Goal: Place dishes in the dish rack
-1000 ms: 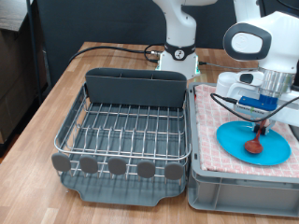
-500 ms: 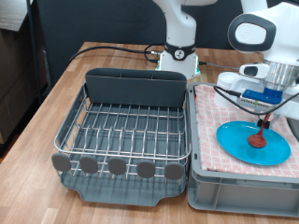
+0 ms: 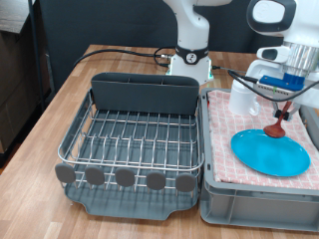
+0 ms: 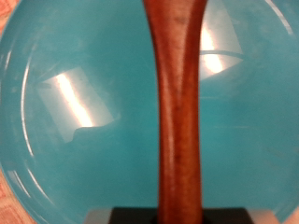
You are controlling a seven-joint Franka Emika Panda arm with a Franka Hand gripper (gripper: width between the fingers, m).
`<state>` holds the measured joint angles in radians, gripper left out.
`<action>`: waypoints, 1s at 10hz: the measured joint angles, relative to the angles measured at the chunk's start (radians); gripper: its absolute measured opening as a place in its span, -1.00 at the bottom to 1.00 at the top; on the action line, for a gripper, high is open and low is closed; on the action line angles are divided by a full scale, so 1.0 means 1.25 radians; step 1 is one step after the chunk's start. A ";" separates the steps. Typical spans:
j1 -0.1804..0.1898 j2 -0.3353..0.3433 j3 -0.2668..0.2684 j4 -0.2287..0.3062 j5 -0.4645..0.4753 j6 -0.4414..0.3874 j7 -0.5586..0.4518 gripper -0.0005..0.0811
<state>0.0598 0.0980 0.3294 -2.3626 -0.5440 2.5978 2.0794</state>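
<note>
My gripper (image 3: 288,103) is at the exterior view's right, above the grey crate. It is shut on the handle of the dark brown wooden spoon (image 3: 275,124), which hangs clear above the light-blue plate (image 3: 271,154). The plate lies flat on the pink checkered cloth in the crate. In the wrist view the spoon (image 4: 177,103) runs down the middle with the plate (image 4: 75,121) behind it. A white mug (image 3: 242,98) stands in the crate behind the plate. The wire dish rack (image 3: 135,139) stands at the exterior view's left with nothing in it.
The grey crate (image 3: 254,204) stands against the rack's right side. The rack has a tall grey compartment (image 3: 145,93) at the back and round grey discs (image 3: 125,177) along the front. The robot base (image 3: 189,60) and a black cable (image 3: 110,55) are behind the rack.
The gripper has risen and moved slightly right with the spoon. The spoon's bowl has lifted off the plate and now hangs above it.
</note>
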 joint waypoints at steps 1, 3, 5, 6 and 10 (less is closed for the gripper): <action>0.000 -0.031 -0.003 -0.015 0.033 -0.011 -0.004 -0.77; 0.000 -0.060 -0.004 -0.041 0.053 -0.013 -0.004 -0.80; -0.001 -0.060 -0.010 -0.048 0.066 -0.029 0.025 -0.80; -0.001 -0.068 -0.017 -0.063 0.084 -0.041 0.055 -0.80; -0.002 -0.159 -0.052 -0.158 0.181 -0.060 0.110 -0.80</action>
<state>0.0570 -0.1006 0.2645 -2.5604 -0.3172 2.5233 2.2174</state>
